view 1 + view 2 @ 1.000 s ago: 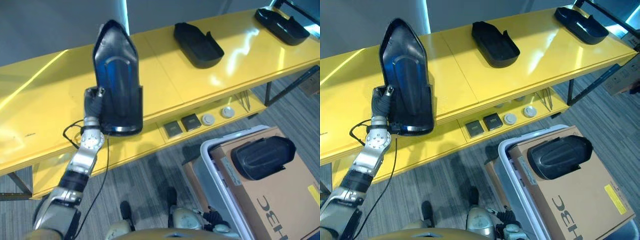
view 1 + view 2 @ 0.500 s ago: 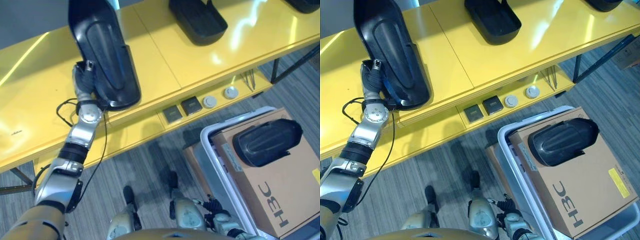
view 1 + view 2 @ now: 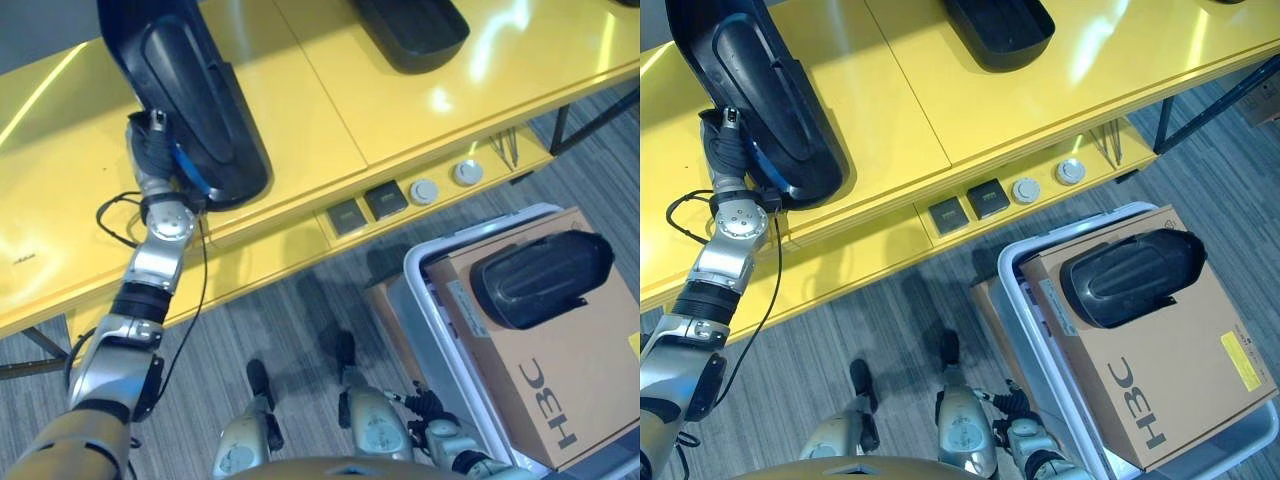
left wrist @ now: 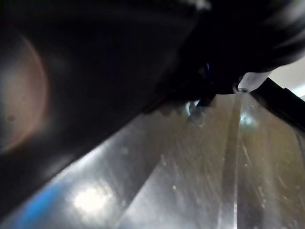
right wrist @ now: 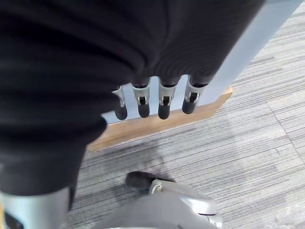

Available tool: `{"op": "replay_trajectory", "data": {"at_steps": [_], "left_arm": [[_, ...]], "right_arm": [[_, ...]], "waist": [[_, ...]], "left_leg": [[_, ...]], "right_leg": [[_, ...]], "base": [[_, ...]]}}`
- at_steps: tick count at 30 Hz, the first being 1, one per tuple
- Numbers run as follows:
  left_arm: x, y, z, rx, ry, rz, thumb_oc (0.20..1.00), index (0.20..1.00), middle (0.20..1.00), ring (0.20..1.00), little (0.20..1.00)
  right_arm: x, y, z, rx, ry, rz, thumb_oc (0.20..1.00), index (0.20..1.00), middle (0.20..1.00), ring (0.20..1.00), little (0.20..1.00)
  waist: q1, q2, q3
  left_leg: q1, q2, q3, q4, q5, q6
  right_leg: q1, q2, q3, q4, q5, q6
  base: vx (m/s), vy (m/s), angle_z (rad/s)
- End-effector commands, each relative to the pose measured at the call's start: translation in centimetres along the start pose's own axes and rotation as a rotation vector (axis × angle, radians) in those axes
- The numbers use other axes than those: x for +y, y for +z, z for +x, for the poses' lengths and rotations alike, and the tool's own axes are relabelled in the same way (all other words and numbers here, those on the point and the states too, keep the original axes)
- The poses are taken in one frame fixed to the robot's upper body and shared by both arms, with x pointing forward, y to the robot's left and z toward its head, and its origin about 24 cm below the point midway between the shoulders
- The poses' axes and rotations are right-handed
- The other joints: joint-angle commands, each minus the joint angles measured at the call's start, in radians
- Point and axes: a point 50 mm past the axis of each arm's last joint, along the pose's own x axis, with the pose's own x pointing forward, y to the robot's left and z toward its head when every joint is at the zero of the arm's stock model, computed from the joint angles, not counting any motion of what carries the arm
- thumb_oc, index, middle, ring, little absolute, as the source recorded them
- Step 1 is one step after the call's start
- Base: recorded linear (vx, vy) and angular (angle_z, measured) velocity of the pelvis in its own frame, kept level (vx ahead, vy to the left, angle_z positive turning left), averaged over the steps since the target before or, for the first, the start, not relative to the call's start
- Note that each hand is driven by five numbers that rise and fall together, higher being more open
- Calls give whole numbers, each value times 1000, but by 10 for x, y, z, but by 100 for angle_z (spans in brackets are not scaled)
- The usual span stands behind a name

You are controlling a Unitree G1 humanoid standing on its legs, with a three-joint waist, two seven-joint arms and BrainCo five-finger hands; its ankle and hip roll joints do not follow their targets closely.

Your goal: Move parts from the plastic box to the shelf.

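Observation:
A long black moulded part (image 3: pixel 185 95) is over the left half of the yellow shelf top (image 3: pixel 400 110), its lower end near the front edge; I cannot tell if it rests there. My left hand (image 3: pixel 152 158) is shut on its lower left edge, most of the fingers hidden behind it. Up close, the dark part (image 4: pixel 86 71) hangs above the glossy shelf top (image 4: pixel 190 181). A second black part (image 3: pixel 1130 275) lies on a cardboard box (image 3: pixel 1160 380) inside the grey plastic box (image 3: pixel 1025 300) at the lower right. My right hand (image 5: pixel 164 102) hangs open beside that box's wall.
Another black part (image 3: pixel 410 25) lies on the shelf top at the back. The lower shelf holds two small black squares (image 3: pixel 345 215) and two round discs (image 3: pixel 424 190). Grey carpet (image 3: pixel 290 330) lies between the shelf and the plastic box.
The view has shifted downward. My left hand has carried the black part a little left and farther over the shelf, and its top now leans left.

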Motion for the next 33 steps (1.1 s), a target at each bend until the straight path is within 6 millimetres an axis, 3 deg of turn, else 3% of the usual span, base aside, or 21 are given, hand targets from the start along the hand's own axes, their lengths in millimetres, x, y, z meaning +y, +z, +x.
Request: {"op": "replay_trajectory", "data": {"at_steps": [1, 2, 14, 24, 26, 33], "left_arm": [[17, -10, 8, -1, 54, 110, 878, 878, 878, 878, 878], [17, -10, 8, 0, 54, 110, 1000, 1000, 1000, 1000, 1000], [20, -10, -2, 6, 113, 53, 1000, 1000, 1000, 1000, 1000], [23, 6, -12, -77, 157, -28, 1000, 1000, 1000, 1000, 1000], [25, 26, -12, -188, 157, -60, 1000, 1000, 1000, 1000, 1000], [39, 59, -30, -492, 10, 67, 1000, 1000, 1000, 1000, 1000]], "right_arm": [[24, 0, -3, 4, 85, -20, 1000, 1000, 1000, 1000, 1000], [24, 0, -3, 5, 85, -20, 1000, 1000, 1000, 1000, 1000], [25, 9, -3, -38, 86, -36, 1000, 1000, 1000, 1000, 1000], [26, 12, -3, -48, 78, -25, 1000, 1000, 1000, 1000, 1000], [28, 12, -3, -48, 77, -18, 1000, 1000, 1000, 1000, 1000], [29, 0, -6, -24, 97, 7, 1000, 1000, 1000, 1000, 1000]], "waist": [[10, -27, -5], [10, -27, -5], [19, -28, 2], [29, -31, -6], [31, -32, -13], [40, -32, -48]], "left_leg": [[-11, 20, -42, -4, -6, -16], [-12, 20, -42, -4, -6, -16], [-14, 23, -47, -4, -7, -14], [-12, 29, -52, -4, -9, -17], [-5, 32, -52, -4, -12, -19], [39, 42, -49, -4, -31, -24]], "right_leg": [[-10, -85, 8, 1, 21, 95], [-10, -85, 8, 1, 21, 95], [-13, -79, 6, 1, 17, 92], [-7, -71, 0, 1, 6, 85], [2, -70, -3, 1, 1, 84], [46, -64, -7, 1, -18, 83]], "base": [[0, 0, 0], [0, 0, 0], [0, 0, 0], [0, 0, 0], [0, 0, 0], [36, -5, 1]]}}
